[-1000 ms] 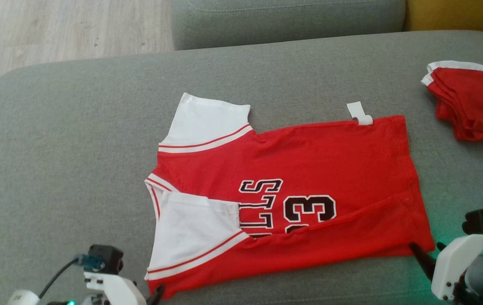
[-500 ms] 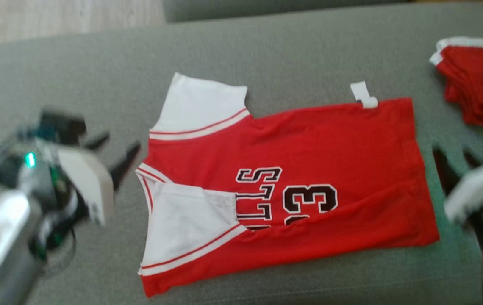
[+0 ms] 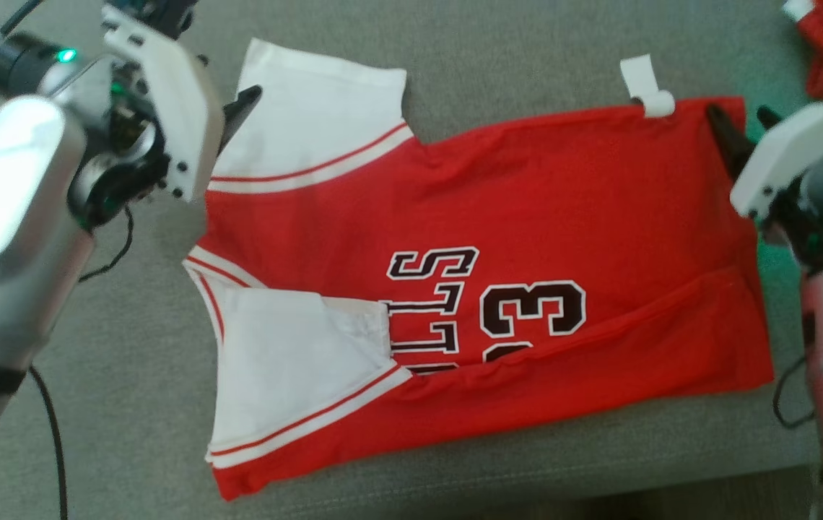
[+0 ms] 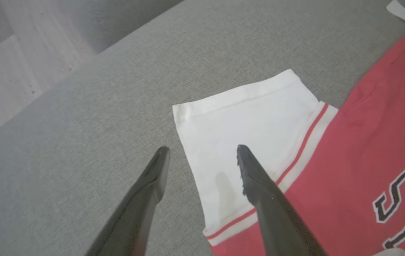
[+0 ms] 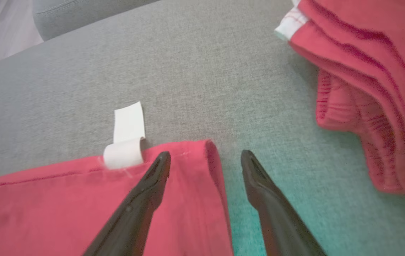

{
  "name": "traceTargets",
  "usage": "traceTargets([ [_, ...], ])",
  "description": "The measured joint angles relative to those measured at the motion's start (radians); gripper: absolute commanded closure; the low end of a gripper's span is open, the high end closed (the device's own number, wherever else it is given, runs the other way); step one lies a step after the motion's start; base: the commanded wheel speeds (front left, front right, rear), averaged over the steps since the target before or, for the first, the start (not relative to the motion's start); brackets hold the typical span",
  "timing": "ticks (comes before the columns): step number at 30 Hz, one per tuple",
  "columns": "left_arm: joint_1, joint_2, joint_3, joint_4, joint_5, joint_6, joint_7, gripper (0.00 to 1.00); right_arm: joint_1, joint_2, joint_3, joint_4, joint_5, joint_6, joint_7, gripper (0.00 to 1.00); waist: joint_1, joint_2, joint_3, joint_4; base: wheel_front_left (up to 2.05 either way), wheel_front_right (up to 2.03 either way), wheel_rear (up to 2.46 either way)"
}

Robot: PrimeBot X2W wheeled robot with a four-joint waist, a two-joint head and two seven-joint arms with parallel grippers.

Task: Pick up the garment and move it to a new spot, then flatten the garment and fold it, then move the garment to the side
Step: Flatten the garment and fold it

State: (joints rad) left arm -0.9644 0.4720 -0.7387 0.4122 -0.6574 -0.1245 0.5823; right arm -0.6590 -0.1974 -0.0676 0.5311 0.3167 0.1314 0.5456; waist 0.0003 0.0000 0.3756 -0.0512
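One red jersey, flat on the grey cushion, roughly centred. Collar end is toward the robot's left, hem toward its right.

Body is red mesh with black, white-outlined lettering and a "23". The near long edge is folded up over the front, and the fold hides the lower part of the print.

Both sleeves are white with red/white stripe trim. The far sleeve is spread out flat. The near sleeve is folded in over the chest.

A white tag sticks out at the far hem edge, curled at its base.

Left gripper: fingers spread, nothing between them. It straddles the outer edge of the far sleeve, one finger over white fabric, the other over bare cushion. Contact can't be told.

Right gripper: fingers spread, nothing held. It straddles the far hem corner, one finger over red fabric just beside the tag, the other over cushion.

A second red garment, folded with a white edge, lies on the cushion near the hem end, apart from the jersey. Wood floor shows past the cushion edge.
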Motion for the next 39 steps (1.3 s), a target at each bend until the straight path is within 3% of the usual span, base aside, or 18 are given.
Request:
traceTargets([
  [6,-0.143,0.004,-0.166,0.116,-0.123,-0.008,0.032,0.0,-0.14,-0.004,0.068,0.135,0.03,0.0,-0.032,0.0,-0.0001,0.0,0.089,-0.019,0.0,0.0,0.0],
  [12,-0.247,0.019,-0.207,0.247,-0.169,-0.008,-0.008,0.0,-0.218,-0.004,0.165,0.184,0.088,0.0,-0.06,0.0,-0.0002,0.0,0.132,-0.058,0.0,0.0,0.0],
  [19,-0.283,0.024,-0.27,0.291,-0.276,-0.007,-0.003,0.0,-0.257,-0.012,0.256,0.216,0.153,0.0,-0.08,0.0,-0.0003,0.0,0.15,-0.091,0.0,0.0,0.0],
  [20,-0.294,0.028,-0.285,0.296,-0.288,-0.007,-0.003,0.0,-0.26,-0.015,0.266,0.218,0.163,0.0,-0.081,0.02,-0.0003,0.0,0.152,-0.093,0.0,0.0,0.0],
  [21,-0.303,0.03,-0.295,0.298,-0.301,-0.007,0.003,0.0,-0.263,-0.019,0.28,0.221,0.172,0.0,-0.081,0.1,-0.0003,0.0,0.153,-0.094,0.0,0.0,0.0],
  [22,-0.312,0.03,-0.309,0.3,-0.31,-0.007,0.006,0.12,-0.269,-0.025,0.292,0.224,0.182,0.0,-0.082,0.24,-0.0003,0.0,0.153,-0.095,0.0,0.0,0.0],
  [23,-0.319,0.031,-0.322,0.303,-0.313,-0.007,0.005,0.48,-0.274,-0.029,0.304,0.23,0.193,0.0,-0.088,0.44,-0.0003,0.0,0.153,-0.095,0.0,0.0,0.0],
  [24,-0.323,0.032,-0.332,0.305,-0.313,-0.007,0.003,1.0,-0.274,-0.032,0.317,0.231,0.204,0.0,-0.091,0.78,-0.0003,0.0,0.153,-0.095,0.0,0.0,0.0],
  [25,-0.328,0.034,-0.347,0.308,-0.313,-0.008,-0.005,1.0,-0.274,-0.034,0.326,0.234,0.213,0.0,-0.106,1.0,-0.0003,0.0,0.152,-0.094,0.0,0.0,0.0],
  [39,-0.339,0.024,-0.429,0.4,-0.33,-0.008,-0.162,1.0,-0.271,-0.036,0.347,0.375,0.241,0.0,-0.303,1.0,-0.0002,0.0,0.082,-0.066,0.0,0.0,0.0],
])
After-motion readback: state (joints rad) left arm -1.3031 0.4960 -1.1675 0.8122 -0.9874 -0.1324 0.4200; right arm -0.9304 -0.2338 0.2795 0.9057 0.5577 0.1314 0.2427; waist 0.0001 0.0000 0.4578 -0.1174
